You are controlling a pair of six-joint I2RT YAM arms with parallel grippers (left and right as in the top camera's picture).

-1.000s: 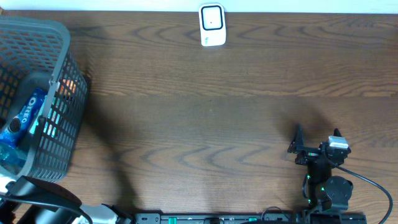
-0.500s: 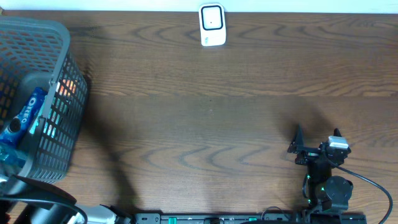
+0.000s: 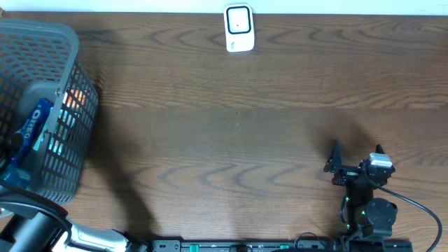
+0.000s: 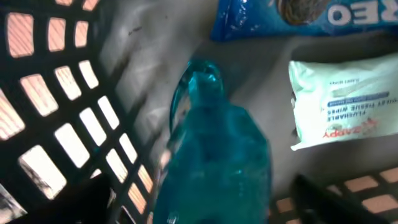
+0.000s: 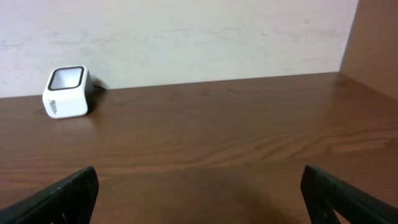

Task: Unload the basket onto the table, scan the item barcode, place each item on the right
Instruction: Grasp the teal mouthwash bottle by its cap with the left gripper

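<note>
Open counter (image 3: pixel 231 140) spans the middle of the overhead frame — only the scanner (image 3: pixel 239 28) stands at top centre. At far left, basket (image 3: pixel 78 91) walls hem in a bottle (image 4: pixel 214 155), cookie pack (image 4: pixel 280 12) and wipes (image 4: pixel 342 99) — tight room.

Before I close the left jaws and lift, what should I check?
1. Left jaws open: ok, wide on either side of the teal bottle.
2. Jaws touching the bottle: cannot tell, the view is blurred.
3. Oreo pack and wipes pack apart from the bottle: ok.
4. Bottle's barcode in sight: cannot tell.
5. Scanner at the table's far edge: ok.
6. Right jaws open, far from the basket: ok.
</note>
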